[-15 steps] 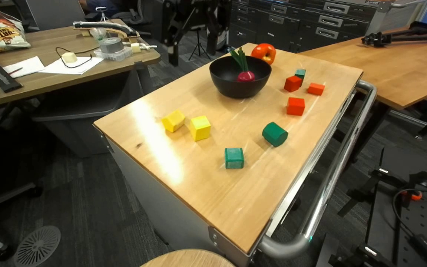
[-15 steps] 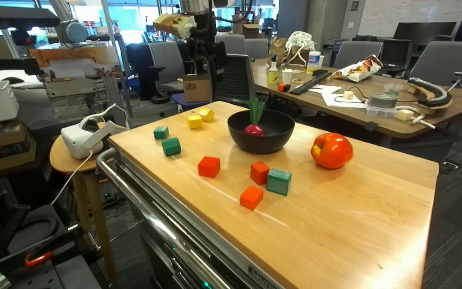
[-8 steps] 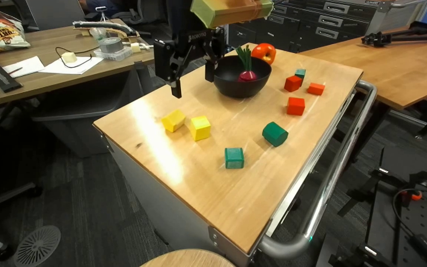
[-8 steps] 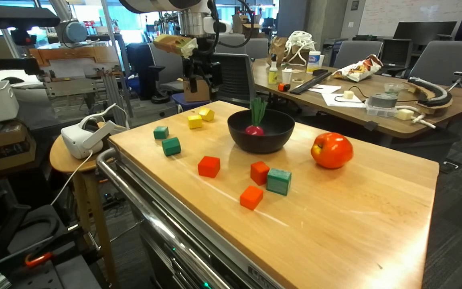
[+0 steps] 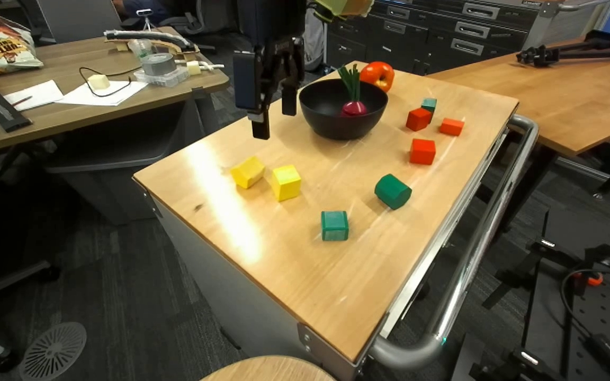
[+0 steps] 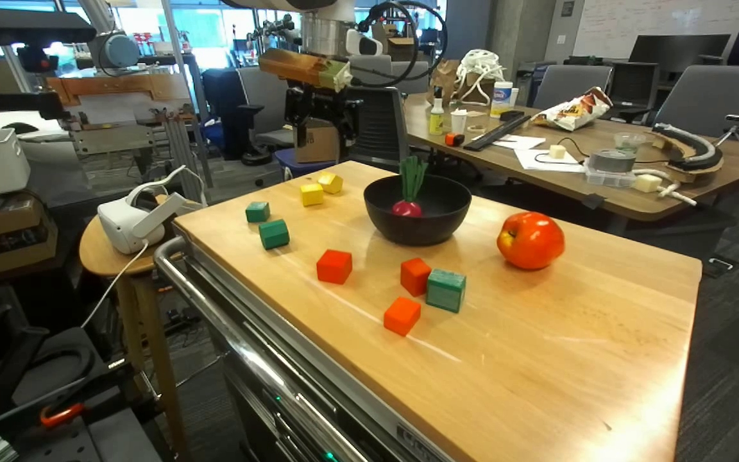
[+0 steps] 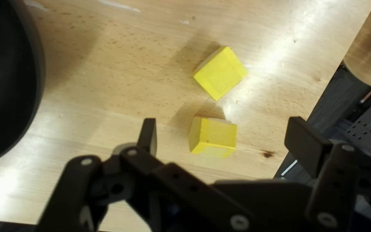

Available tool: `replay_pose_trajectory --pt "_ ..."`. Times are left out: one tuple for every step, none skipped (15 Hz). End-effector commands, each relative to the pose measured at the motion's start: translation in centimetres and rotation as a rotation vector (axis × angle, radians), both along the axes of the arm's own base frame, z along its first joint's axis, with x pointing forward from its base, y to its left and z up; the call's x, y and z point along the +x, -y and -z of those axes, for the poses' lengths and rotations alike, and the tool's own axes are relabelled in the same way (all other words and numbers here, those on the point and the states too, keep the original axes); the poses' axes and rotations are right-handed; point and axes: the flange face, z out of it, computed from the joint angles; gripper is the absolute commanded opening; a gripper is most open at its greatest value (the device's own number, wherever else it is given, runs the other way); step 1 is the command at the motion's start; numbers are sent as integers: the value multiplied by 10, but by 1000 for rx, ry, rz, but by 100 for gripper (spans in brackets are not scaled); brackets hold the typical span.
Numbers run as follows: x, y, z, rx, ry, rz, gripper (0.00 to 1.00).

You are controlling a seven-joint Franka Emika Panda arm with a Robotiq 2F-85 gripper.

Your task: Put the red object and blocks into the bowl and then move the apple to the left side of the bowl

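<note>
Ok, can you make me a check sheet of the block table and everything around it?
Surface: wooden cart top, pale streaks, glare
Job's things: red object in the bowl; outside it, two yellow blocks, three green blocks, three red-orange blocks; apple beside the bowl, apart
Clutter: chip bag and papers on a desk
Gripper: open, holding nothing, above the yellow blocks
Cables: black cable looping at the arm
Surroundings: white headset on a stool; chairs

Arm link (image 6: 341, 10), white, curved. Wrist section (image 6: 324, 35), bright silver, cylindrical; white rounded housing (image 6: 364, 45) at its side. Cables (image 6: 415, 45), black, looped. Wrist casing (image 6: 302, 68), elongated, orange-brown shading to yellow-green, one end pale and crumpled. End effector (image 5: 275, 114), matte black, two-fingered; jointed bars (image 7: 201, 193), dark; screw heads (image 7: 239, 222), silver, round; fingertips (image 7: 303, 140), black, blocky, flat-faced.
</note>
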Motion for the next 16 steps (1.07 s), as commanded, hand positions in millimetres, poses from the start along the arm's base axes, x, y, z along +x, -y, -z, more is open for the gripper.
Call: replay_pose_trajectory --pt "2 0 -3 2 -2 -17 100" --pt "4 0 -4 4 -1 -26 100" --pt "4 -1 -3 4 -2 -31 100" --pt "4 -2 -3 5 -3 -35 100" --pt "7 -4 1 -10 23 -4 100" --pt "10 -5 2 -15 39 15 100" --pt "13 -7 1 -16 66 39 100" --pt "16 -8 1 -9 86 60 100" --pt "20 -10 1 -4 104 86 100" --pt "23 -12 3 3 115 107 100" --pt "25 -15 5 4 129 123 100" --pt "27 -18 9 -1 125 133 100" --pt "28 -21 15 -13 123 140 100" --pt "29 -24 21 -23 117 142 100" --pt "29 -28 26 -33 106 145 100" --pt "29 -32 32 -35 89 147 100"
